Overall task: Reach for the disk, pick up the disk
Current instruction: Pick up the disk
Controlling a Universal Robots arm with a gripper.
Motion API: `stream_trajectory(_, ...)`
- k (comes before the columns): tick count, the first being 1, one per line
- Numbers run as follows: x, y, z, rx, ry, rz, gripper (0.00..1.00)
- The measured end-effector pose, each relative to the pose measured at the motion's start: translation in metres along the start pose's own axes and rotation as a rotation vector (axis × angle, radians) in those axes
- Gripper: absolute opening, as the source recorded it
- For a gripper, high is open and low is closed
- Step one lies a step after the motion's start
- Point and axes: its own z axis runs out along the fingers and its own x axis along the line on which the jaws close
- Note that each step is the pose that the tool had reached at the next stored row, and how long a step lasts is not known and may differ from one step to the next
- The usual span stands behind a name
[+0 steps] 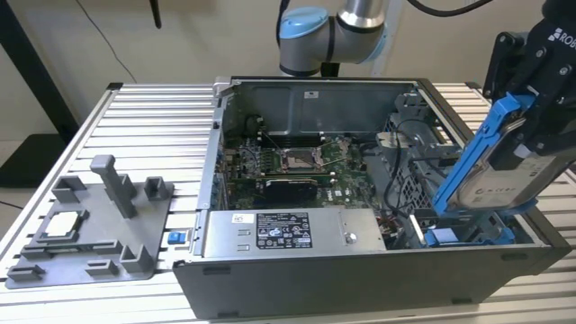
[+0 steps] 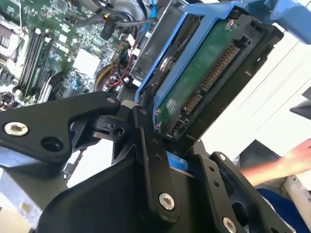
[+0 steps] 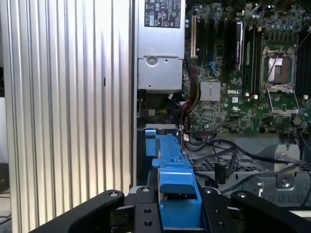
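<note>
The gripper [image 1: 531, 138] is pinching one disk [image 1: 486, 177], which it holds tilted, lifted out above the open computer case [image 1: 360, 297] at its 3 o'clock side in the exterior view. In the second wrist view the disk [image 2: 204, 82] shows its green board between the black fingers [image 2: 150, 160]. At 9 o'clock of the case lies one grey fixture tray [image 1: 85, 233] with one square chip [image 1: 61, 224]. One long grey metal box [image 1: 288, 233] sits at the case's front edge.

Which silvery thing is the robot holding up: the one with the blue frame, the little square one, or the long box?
The disk in its blue frame, gripped by the gripper and tilted above the case. The others lie flat.
</note>
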Motion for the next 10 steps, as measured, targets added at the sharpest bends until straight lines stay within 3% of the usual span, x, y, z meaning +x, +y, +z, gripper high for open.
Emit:
stream_trajectory(5,0.0001,0.0001,0.0018,0.0008,0.0404,0.001,0.0)
stream_trajectory(7,0.0002,0.0001,0.0039,0.0007,0.0455,0.002,0.0)
stream_trajectory(10,0.0004,0.0001,0.0078,-0.0028,0.046,0.007,0.0)
